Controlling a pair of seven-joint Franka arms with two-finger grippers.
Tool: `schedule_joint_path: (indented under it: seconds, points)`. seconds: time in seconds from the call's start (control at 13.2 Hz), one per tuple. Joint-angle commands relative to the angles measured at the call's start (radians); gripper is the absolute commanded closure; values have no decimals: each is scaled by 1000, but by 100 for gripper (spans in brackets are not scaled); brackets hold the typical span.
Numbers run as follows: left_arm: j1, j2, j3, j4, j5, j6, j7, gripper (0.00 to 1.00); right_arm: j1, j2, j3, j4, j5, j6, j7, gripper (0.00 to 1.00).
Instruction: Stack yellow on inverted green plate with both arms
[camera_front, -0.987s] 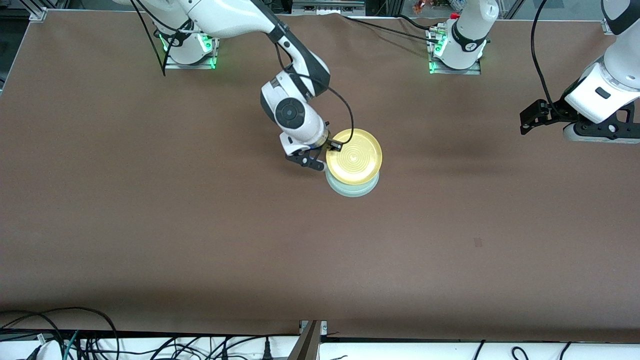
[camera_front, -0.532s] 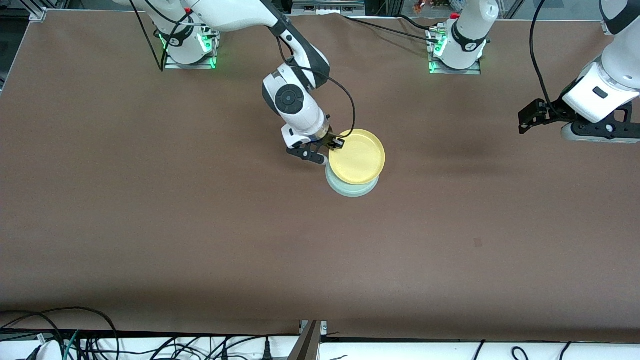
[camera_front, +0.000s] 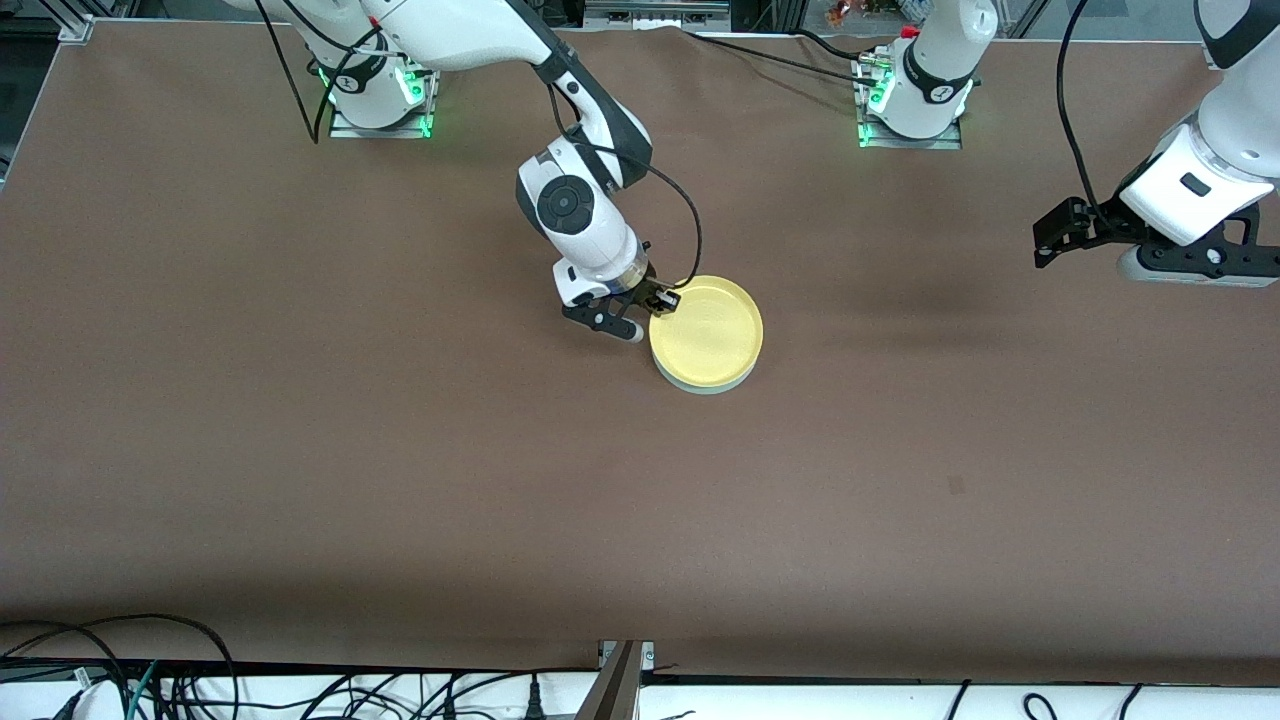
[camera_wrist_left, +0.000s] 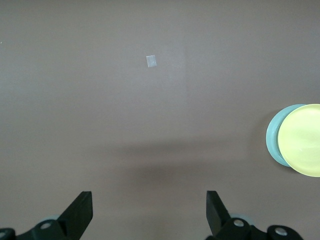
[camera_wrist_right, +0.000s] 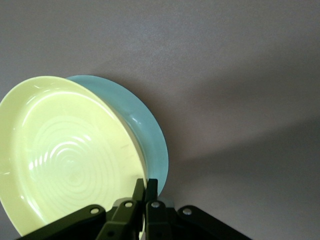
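Observation:
The yellow plate (camera_front: 706, 332) is held by its rim in my right gripper (camera_front: 655, 300), which is shut on the edge toward the right arm's end. It lies almost squarely over the pale green plate (camera_front: 706, 386), of which only a thin crescent shows on the side nearer the front camera. I cannot tell if they touch. In the right wrist view the fingers (camera_wrist_right: 145, 186) clamp the yellow plate (camera_wrist_right: 65, 155), its concentric rings showing, with the green plate (camera_wrist_right: 147, 125) right beside it. My left gripper (camera_front: 1195, 268) waits open and empty, high over the left arm's end (camera_wrist_left: 149, 196).
The brown table (camera_front: 400, 450) carries a small paper scrap (camera_front: 956, 485), also in the left wrist view (camera_wrist_left: 151, 61). Both plates show far off in the left wrist view (camera_wrist_left: 300, 140). Cables lie along the table's near edge (camera_front: 150, 680).
My right gripper has shifted the yellow plate toward the front camera and levelled it, so it now covers nearly all of the green plate. The left arm has barely moved.

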Motion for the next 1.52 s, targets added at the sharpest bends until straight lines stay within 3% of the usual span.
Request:
schedule_joint_path:
  seconds: [0.0, 0.08, 0.23, 0.61, 0.99, 1.44]
  points:
    - [0, 6, -1, 26, -12, -21, 10, 0, 2, -6, 1, -15, 10, 22, 17, 95]
    - [0, 6, -1, 24, -12, -21, 9, 0, 3, -6, 1, -13, 10, 22, 40, 72]
    - [0, 6, -1, 24, -12, -21, 9, 0, 0, -6, 1, -10, 10, 22, 57, 0]
    - [0, 6, -1, 24, -12, -21, 7, 0, -4, -21, -5, -6, 10, -5, 54, 0]
    - [0, 6, -1, 24, -12, -21, 9, 0, -4, -107, -164, 83, -5, -282, 48, 0]
    - [0, 6, -1, 26, -12, -21, 7, 0, -4, -197, -419, 121, -21, -453, -54, 0]
